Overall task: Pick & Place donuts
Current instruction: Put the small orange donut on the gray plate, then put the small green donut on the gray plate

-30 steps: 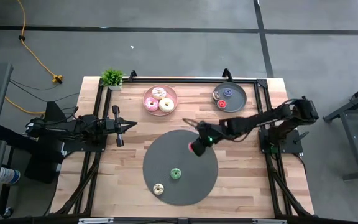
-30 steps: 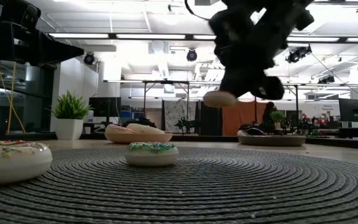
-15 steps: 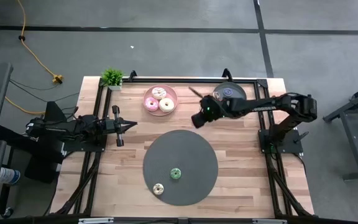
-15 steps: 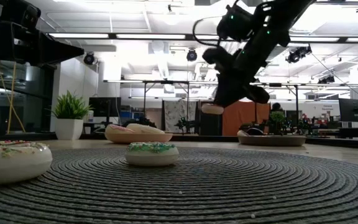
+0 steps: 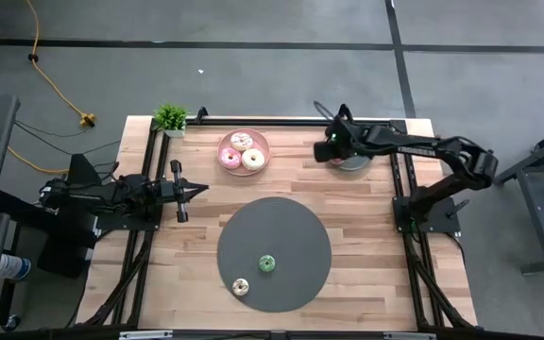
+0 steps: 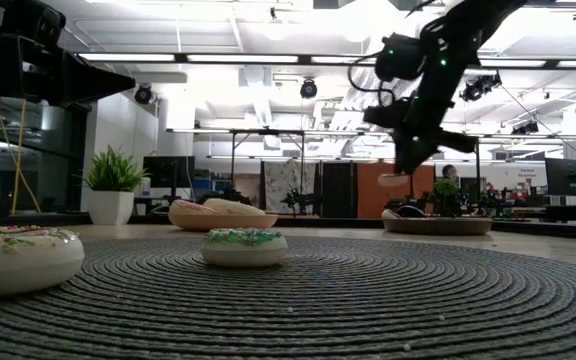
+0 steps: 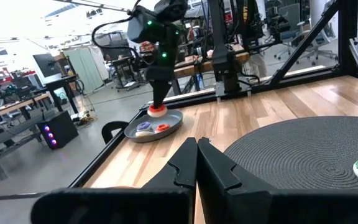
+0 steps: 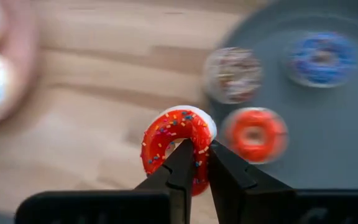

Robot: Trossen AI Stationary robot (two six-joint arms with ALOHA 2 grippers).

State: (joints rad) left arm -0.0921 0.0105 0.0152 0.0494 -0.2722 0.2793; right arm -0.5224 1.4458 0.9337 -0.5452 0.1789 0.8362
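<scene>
My right gripper (image 8: 194, 163) hangs above the near rim of the grey plate (image 5: 359, 159) at the far right of the table (image 5: 366, 255), its two dark fingers clamped on a red-frosted, sprinkled donut (image 8: 176, 146) that is tilted on edge and clear of the wood. In the left wrist view the same red donut (image 7: 158, 111) sits just over the plate's (image 7: 129, 132) edge, under my arm. Inside that plate lie three small donuts: a blue one (image 8: 323, 58), a plain red one (image 8: 254, 134) and a pale, speckled one (image 8: 232, 74) — each apart from the others.

My left gripper (image 5: 196, 189) waits at the left side of the table, fingers pressed together on nothing, pointing toward the middle.

The pink plate (image 5: 227, 144) at the far centre carries large frosted donuts — pink (image 5: 230, 159) and cream (image 5: 252, 159) among them. On the dark round mat (image 5: 291, 227) in the middle rest two more: a green-sprinkled donut (image 5: 266, 263) and a cream sprinkled donut (image 5: 241, 286) nearer the front edge. A small potted plant (image 5: 170, 118) stands at the far left corner.
</scene>
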